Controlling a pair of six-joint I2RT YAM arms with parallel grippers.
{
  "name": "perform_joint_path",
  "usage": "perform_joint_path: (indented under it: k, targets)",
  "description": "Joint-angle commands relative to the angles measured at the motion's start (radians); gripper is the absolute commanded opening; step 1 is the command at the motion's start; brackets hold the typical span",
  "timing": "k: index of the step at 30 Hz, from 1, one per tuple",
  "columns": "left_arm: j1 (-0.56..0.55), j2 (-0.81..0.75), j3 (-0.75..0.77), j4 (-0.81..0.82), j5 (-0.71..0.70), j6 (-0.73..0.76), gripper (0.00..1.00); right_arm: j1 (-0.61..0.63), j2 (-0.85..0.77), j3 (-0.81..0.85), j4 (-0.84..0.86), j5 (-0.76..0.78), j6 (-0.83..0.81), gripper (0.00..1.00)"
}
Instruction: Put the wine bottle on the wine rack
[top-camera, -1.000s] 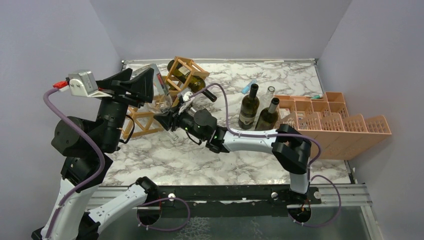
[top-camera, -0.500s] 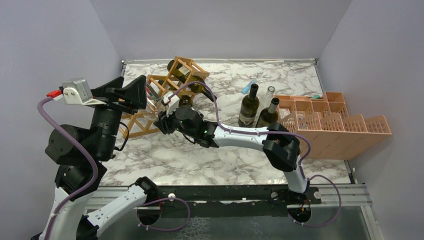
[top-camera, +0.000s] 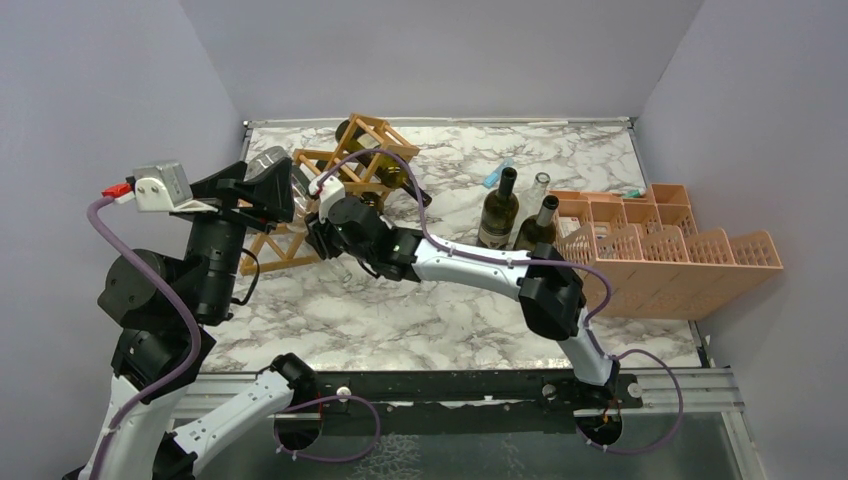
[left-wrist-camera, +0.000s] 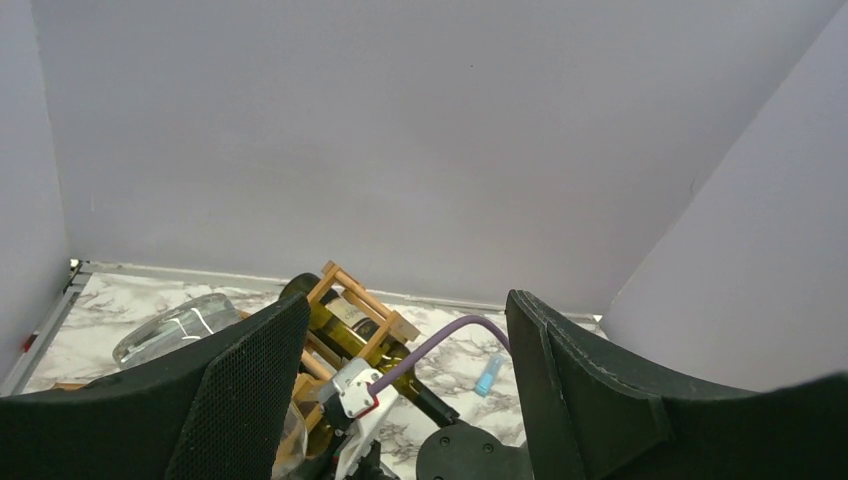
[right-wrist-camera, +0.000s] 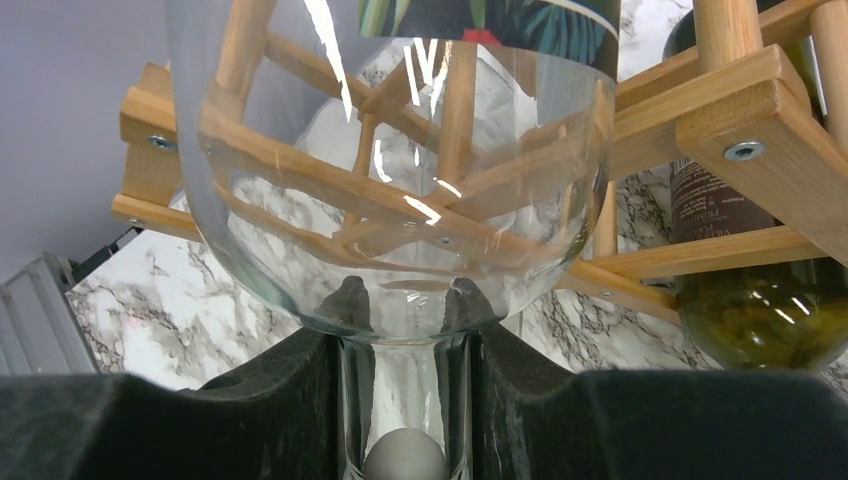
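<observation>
A clear, apparently empty glass wine bottle (right-wrist-camera: 400, 200) is pinched by its neck between the two black jaws of the right gripper (right-wrist-camera: 404, 420), which stand narrow and press the glass from both sides. Just beyond the jaw tips the bottle swells into a rounded shoulder, and farther out it carries a dark label (right-wrist-camera: 490, 20) with a leaf pattern. Straight ahead of the jaws, behind the bottle, stands the wine rack (right-wrist-camera: 760, 100), a light wooden lattice of diamond openings. To the right of the jaws a dark green bottle (right-wrist-camera: 760, 320) already lies in one opening. The left gripper (left-wrist-camera: 405, 340) has its jaws standing wide with nothing between them. The clear bottle's body shows just outside its left-hand jaw, and whether that jaw touches the glass cannot be told. The bottle will likely handle as stiff, smooth and slippery, and it could break if knocked against the hard wooden bars. Empty, it should be fairly light, but its length beyond the right jaws may make it sag or twist in a neck-only grip. The neck looks like the natural place to grip and steer it, with the wide body near the base as a second place to support it while it slides into an opening.
</observation>
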Motion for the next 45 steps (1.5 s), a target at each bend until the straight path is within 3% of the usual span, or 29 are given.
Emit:
perform_joint_path:
  k: [1, 7, 11, 16, 24, 26, 30, 34, 39, 45]
  targets:
    - [-0.005, -0.016, -0.003, -0.001, -0.032, 0.017, 0.77, 0.004, 0.000, 0.154, 0.044, 0.051, -0.023, 0.17]
    - [-0.005, -0.019, -0.004, -0.003, -0.040, 0.021, 0.77, 0.005, 0.045, 0.255, -0.088, 0.075, -0.015, 0.23]
    - [-0.006, -0.022, -0.003, -0.003, -0.040, 0.018, 0.77, 0.006, 0.041, 0.264, -0.128, 0.097, 0.014, 0.36]
    - [-0.006, -0.022, -0.003, -0.004, -0.036, 0.014, 0.77, 0.005, 0.054, 0.289, -0.167, 0.114, 0.016, 0.39]
    - [-0.005, -0.021, -0.003, -0.004, -0.036, 0.014, 0.77, 0.006, 0.064, 0.317, -0.211, 0.113, 0.010, 0.51]
    - [-0.005, -0.021, -0.003, -0.005, -0.036, 0.014, 0.77, 0.006, 0.076, 0.330, -0.221, 0.115, 0.005, 0.50]
    - [-0.005, -0.022, -0.003, -0.007, -0.037, 0.014, 0.77, 0.005, 0.088, 0.349, -0.251, 0.115, 0.012, 0.37]
    - [-0.005, -0.024, -0.003, -0.010, -0.039, 0.014, 0.77, 0.006, 0.069, 0.326, -0.248, 0.110, 0.022, 0.36]
    - [-0.006, -0.022, -0.027, -0.010, -0.039, 0.014, 0.77, 0.005, 0.035, 0.297, -0.233, 0.074, 0.028, 0.51]
    - [-0.005, -0.018, -0.026, -0.011, -0.037, 0.017, 0.77, 0.005, 0.011, 0.295, -0.238, 0.042, 0.055, 0.60]
